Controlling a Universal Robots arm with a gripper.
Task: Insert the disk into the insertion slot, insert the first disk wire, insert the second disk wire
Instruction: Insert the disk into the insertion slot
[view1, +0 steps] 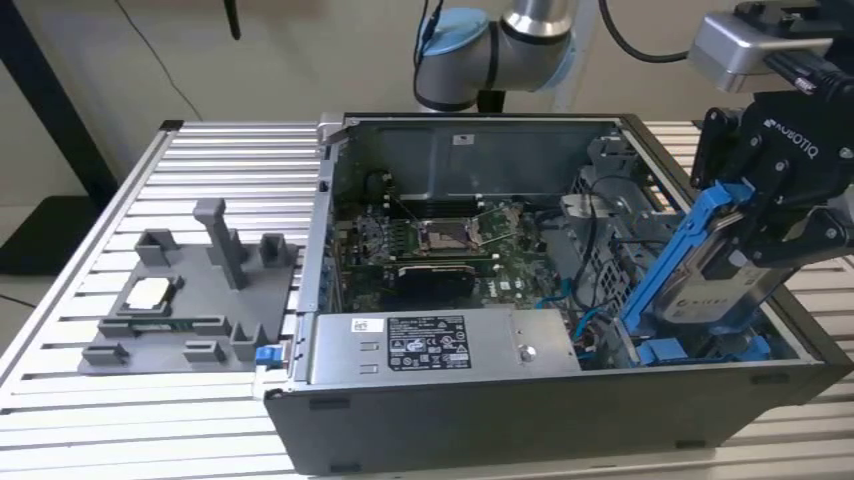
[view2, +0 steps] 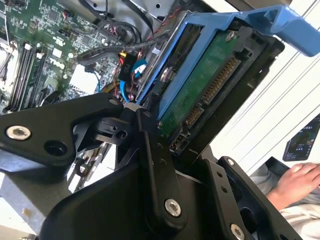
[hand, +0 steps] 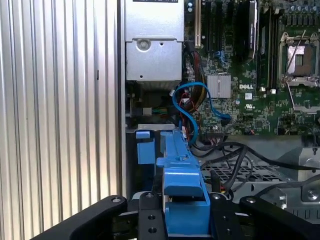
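1. The disk (view1: 707, 295) is clamped in the gripper (view1: 761, 235), whose fingers are closed on the disk's broad faces. It is held tilted, lower end down, over the near corner of the open computer case (view1: 534, 430) at the exterior view's right. It is not yet seated in the drive cage (hand: 240, 172).
2. If the disk is lowered at this tilt, a jam is likely: a frame corner could catch on the cage edge.
3. The blue data cable (hand: 185, 107) and the black cables (hand: 235, 150) lie just beside the frame, so they could be pinched or dragged under it.
4. The grip is taken across the disk's broad faces, so the disk could slip between the fingers if resistance is met.
5. The tilt and the white-labelled face are shown in the exterior view.
6. In the second wrist view, the green circuit board and connectors of the disk (view2: 200, 85) are seen within the gripper (view2: 165, 132), and a person's hand (view2: 300, 182) far off beside the table.
7. In the first wrist view, the disk (hand: 182, 185) is seen edge-on, with the power supply (hand: 152, 45) beyond.
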